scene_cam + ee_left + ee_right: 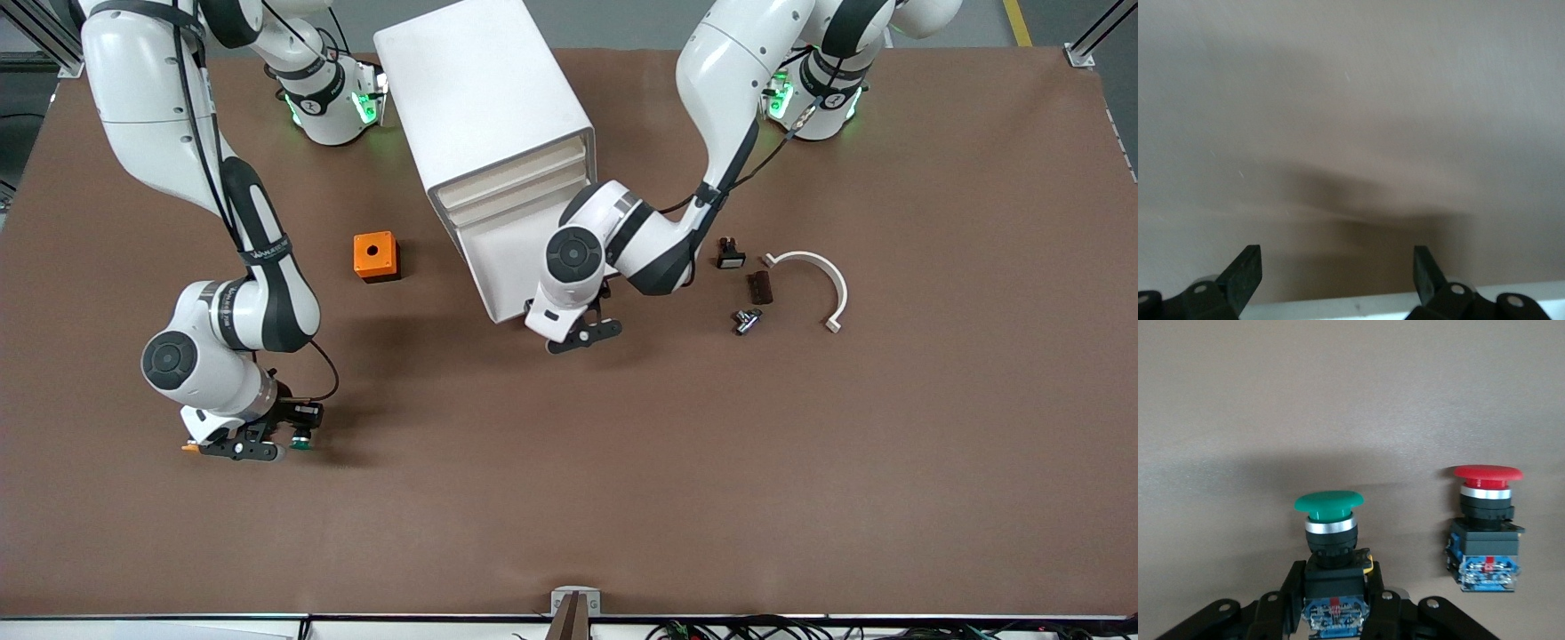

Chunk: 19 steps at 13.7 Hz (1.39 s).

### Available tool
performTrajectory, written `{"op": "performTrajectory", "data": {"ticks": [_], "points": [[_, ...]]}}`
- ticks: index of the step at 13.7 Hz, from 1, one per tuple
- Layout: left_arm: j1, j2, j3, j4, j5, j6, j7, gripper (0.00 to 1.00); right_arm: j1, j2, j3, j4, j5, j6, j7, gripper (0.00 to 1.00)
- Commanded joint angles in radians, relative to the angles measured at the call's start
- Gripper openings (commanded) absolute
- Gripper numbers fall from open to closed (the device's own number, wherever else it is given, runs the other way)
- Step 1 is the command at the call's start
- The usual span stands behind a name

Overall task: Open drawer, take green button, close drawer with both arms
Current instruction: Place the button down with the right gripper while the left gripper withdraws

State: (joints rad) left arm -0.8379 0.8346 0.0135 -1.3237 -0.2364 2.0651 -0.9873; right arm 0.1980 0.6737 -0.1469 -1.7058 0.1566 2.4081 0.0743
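While the right arm folds down from its base and bends at the elbow toward its own end of the worktop (622, 498), the right gripper (253, 442) hangs low over the brown mat with its fingers pinching the button (1330, 550) by its black body, green cap pointing away from the wrist. That button has a smooth round mushroom cap, a bright metal ring under it, a black square body and a bluish rear block with a red mark seated between the fingers (1293, 593). Just beside the right gripper in its wrist view lies a second button (1486, 527) with a red cap, the same ring, black body and blue block, on its side on the mat and apart from the held one. The left arm reaches down from its base, its forearm crossing in front of the cabinet (489, 133), and the left gripper (582, 331) sits low at the drawer (507, 267), which juts out of the cabinet's bottom; its black fingers (1245, 273) are spread wide with nothing between them, facing a plain pale surface. The cabinet is a white, smooth, boxy case with rounded edges and cream drawer fronts stacked in its face. What lies in the drawer cannot be told. Between the two grippers an orange box (376, 256) with a round hole on top rests on the mat. Toward the left arm's end from the left gripper lie a curved white bracket (822, 276), a small dark block (759, 287), a small black part (730, 255) and a small metal piece (745, 320).
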Motion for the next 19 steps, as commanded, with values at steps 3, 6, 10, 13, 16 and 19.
{"op": "performTrajectory", "data": {"ticks": [3,6,10,13,16,19], "points": [[0.005,-0.017,-0.104,-0.045,-0.087,-0.032,-0.12,1.0,0.001,0.029,0.013,0.032,0.066,0.0,-0.008,0.0],[0.005,-0.015,-0.18,-0.043,-0.089,-0.046,-0.259,1.0,0.003,0.035,0.013,0.031,0.066,0.008,-0.008,0.01],[0.0,-0.017,-0.194,-0.043,-0.103,-0.048,-0.35,1.0,0.003,0.038,0.012,0.038,0.081,0.006,-0.002,1.0],[0.046,-0.032,-0.162,-0.035,-0.086,-0.046,-0.344,1.0,-0.011,0.026,0.01,0.074,0.075,-0.029,-0.018,1.0],[0.097,-0.09,-0.083,-0.026,0.023,-0.046,-0.34,1.0,-0.032,0.023,0.006,0.184,0.067,-0.196,-0.019,1.0],[0.173,-0.19,-0.017,-0.025,0.153,-0.042,-0.318,1.0,-0.077,0.017,0.006,0.285,0.006,-0.369,-0.039,1.0]]}}
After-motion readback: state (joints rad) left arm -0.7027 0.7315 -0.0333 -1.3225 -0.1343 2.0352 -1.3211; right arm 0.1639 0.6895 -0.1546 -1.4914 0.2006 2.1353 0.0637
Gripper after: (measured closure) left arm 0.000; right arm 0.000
